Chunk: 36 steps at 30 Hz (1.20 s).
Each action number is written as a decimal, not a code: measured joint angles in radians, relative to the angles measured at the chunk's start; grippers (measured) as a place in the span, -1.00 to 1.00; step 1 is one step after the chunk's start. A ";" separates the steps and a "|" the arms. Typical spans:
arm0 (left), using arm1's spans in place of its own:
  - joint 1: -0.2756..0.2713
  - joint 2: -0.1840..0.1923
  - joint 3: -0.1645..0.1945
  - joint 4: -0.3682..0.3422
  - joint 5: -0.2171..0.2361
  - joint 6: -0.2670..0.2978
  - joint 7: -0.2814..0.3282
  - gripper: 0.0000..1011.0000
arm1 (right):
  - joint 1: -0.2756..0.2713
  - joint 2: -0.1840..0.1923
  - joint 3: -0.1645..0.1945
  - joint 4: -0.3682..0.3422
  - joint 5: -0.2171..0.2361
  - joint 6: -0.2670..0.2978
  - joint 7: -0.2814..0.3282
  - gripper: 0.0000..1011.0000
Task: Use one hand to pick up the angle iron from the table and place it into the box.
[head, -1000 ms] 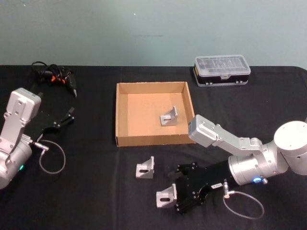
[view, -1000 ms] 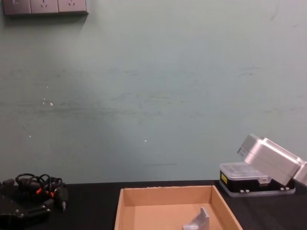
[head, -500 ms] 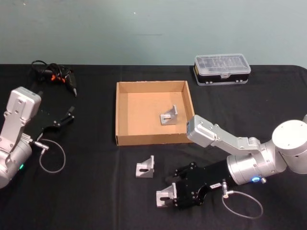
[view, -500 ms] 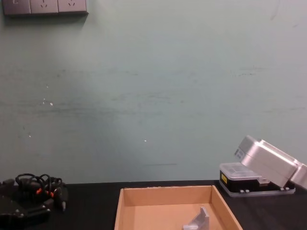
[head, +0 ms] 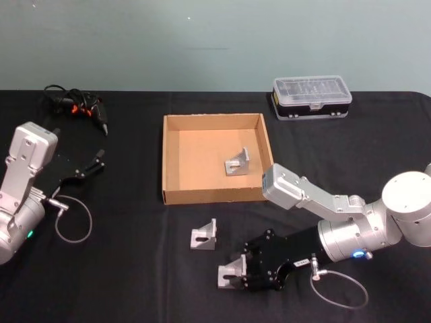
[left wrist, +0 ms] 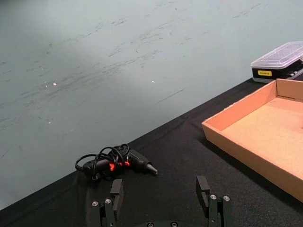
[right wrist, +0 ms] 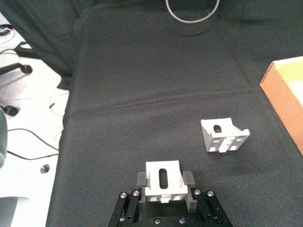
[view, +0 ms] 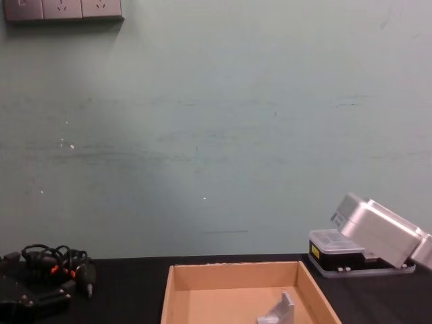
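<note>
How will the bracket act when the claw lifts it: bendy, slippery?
Probably stiff: the bracket looks like thick metal. Its smooth sides may slip in the right gripper clasping it. Likely heavy for its size. Left gripper idles apart.

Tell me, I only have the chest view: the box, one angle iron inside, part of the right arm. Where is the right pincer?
Observer: The right pincer is low over the near side of the table, shut on a gripped angle iron that rests there.
Operator: Any others outside?
Observer: Yes, a loose angle iron lies between that one and the box.
Operator: And the left pincer?
Observer: The left pincer is open and empty, at the table's left.
</note>
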 joint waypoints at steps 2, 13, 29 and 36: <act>0.000 0.000 0.000 0.000 0.000 0.000 0.000 1.00 | -0.002 0.002 0.004 -0.007 0.003 -0.002 -0.004 -0.11; 0.000 0.000 0.000 0.000 0.000 0.000 0.000 1.00 | -0.042 0.024 0.138 -0.149 0.046 -0.014 -0.183 -0.11; 0.000 0.000 0.000 0.000 0.000 0.000 0.000 1.00 | -0.047 -0.193 0.233 -0.025 0.007 0.024 -0.462 -0.11; 0.000 0.000 0.000 0.000 0.000 0.000 0.000 1.00 | -0.046 -0.285 0.263 0.071 0.017 0.073 -0.527 -0.11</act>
